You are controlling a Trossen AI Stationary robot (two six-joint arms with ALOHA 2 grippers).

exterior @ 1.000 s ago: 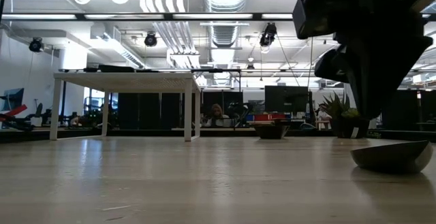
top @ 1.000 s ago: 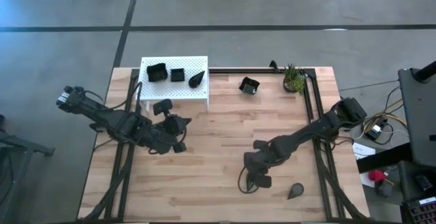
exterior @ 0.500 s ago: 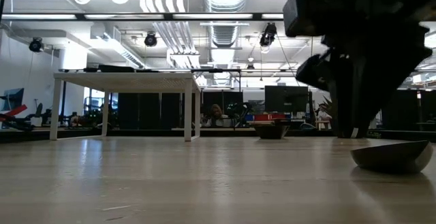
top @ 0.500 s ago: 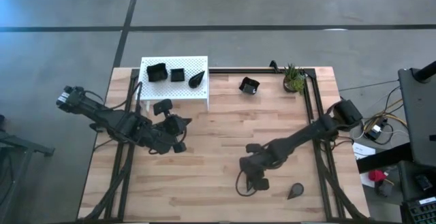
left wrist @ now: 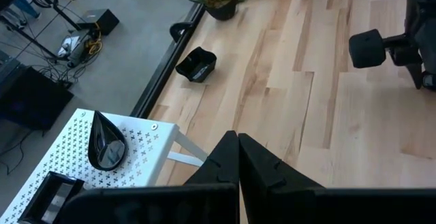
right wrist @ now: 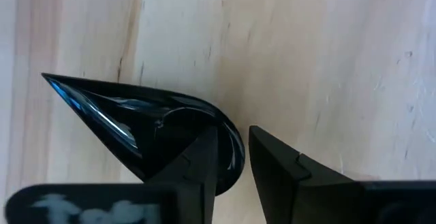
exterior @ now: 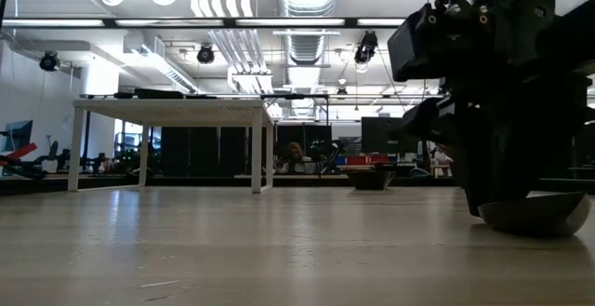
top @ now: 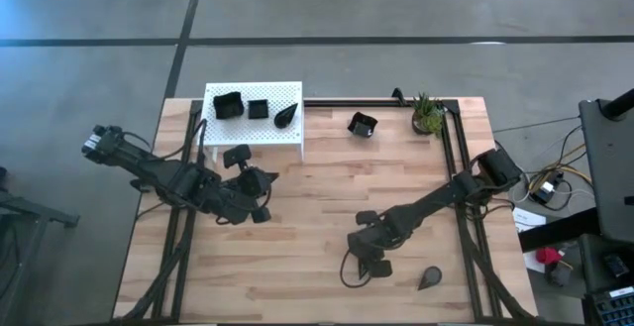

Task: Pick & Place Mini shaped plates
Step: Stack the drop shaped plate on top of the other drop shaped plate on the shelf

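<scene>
A glossy black teardrop plate [right wrist: 129,125] lies flat on the wooden table; in the low view this plate [exterior: 539,215] rests on its underside. My right gripper [right wrist: 234,139] points down at the plate's round end, open by a narrow gap, one finger [right wrist: 197,166] over the dish and the other [right wrist: 286,173] outside it. From above, my right gripper [top: 374,257] covers most of that plate [top: 384,269]. A second teardrop plate [top: 430,278] lies to its right. My left gripper [left wrist: 237,139] is shut and empty, hovering in front of the white platform [top: 287,93]. My right gripper stands astride the rim of the plate's round end [right wrist: 235,157], coming from above. The plate lies flat on the table. Whether either finger touches the rim, I cannot tell.
The white platform carries three black dishes: a larger one [top: 228,105], a small square one [top: 258,109] and a teardrop [top: 286,115]. A rimmed black dish [top: 363,124] and a green potted plant [top: 428,115] stand near the far edge. Bare wood lies mid-table.
My right gripper has moved a little toward the table's left and come down, from well above the teardrop plate to its round end at table height. The plate has stayed where it was.
</scene>
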